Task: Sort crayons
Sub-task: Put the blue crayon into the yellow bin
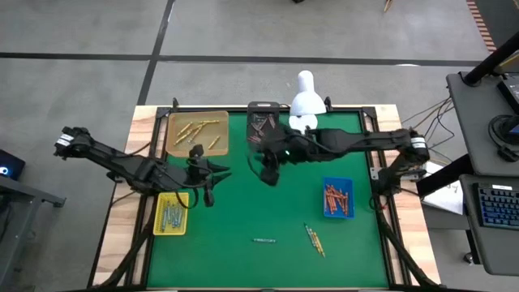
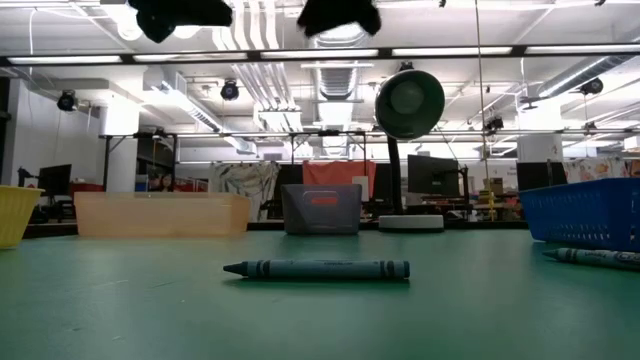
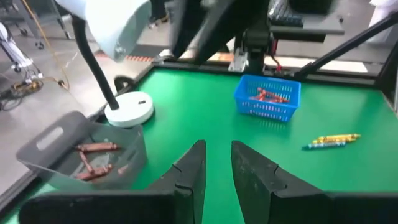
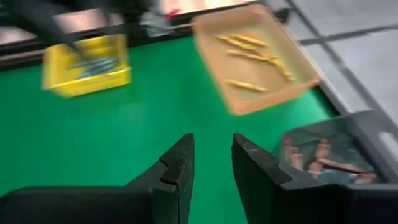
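Note:
Loose crayons lie flat on the green mat near the front: a blue-green crayon and a small pair to its right. My left gripper hovers above the mat beside the yellow tray, open with a narrow gap and nothing in it. My right gripper hangs above the mat's middle, in front of the grey tray, also open and holding nothing.
The tan tray at far left holds yellow crayons, the grey tray brown ones, the blue tray at right orange-red ones, the yellow tray blue-green ones. A white lamp stands at the far edge. Bare mat lies between the trays.

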Tool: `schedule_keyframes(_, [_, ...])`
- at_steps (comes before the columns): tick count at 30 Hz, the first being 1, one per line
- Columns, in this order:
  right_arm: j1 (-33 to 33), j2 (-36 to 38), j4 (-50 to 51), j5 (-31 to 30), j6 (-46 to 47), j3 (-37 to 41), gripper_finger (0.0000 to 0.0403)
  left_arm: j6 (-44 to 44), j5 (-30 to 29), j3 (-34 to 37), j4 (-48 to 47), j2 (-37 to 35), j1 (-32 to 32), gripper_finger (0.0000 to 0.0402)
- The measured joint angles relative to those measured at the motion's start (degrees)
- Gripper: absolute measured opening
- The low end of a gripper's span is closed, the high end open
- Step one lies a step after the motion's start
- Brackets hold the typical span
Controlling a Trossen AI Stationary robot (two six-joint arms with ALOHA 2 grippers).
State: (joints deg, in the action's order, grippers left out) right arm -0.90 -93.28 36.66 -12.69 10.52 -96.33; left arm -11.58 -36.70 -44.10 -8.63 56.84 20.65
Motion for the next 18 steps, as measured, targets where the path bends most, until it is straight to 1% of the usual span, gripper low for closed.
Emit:
schedule_keyframes(5, [-6.0, 2.6, 4.3, 1.2, 0.8, 0.0, 0.0094, -3.2, 0.2, 0.0, 0.4, 4.7, 0.5, 0.0058])
schedule_keyframes(11, [-12.8, 2.7, 11.6, 1.2, 4.5, 0.0, 0.0093, -10.1, 0.3, -1.1, 2.9, 11.7, 2.9, 0.0058])
schedule_keyframes(14, [-15.7, 2.3, 16.1, 1.2, 7.3, 0.0, 0.0091, -11.9, 1.6, -3.6, 3.5, 16.3, 4.6, 0.0058])
schedule_keyframes(18, [-19.1, 1.9, 21.9, 1.2, 10.6, 0.0, 0.0093, -12.9, 1.9, -8.7, 3.3, 23.8, 7.0, 0.0058])
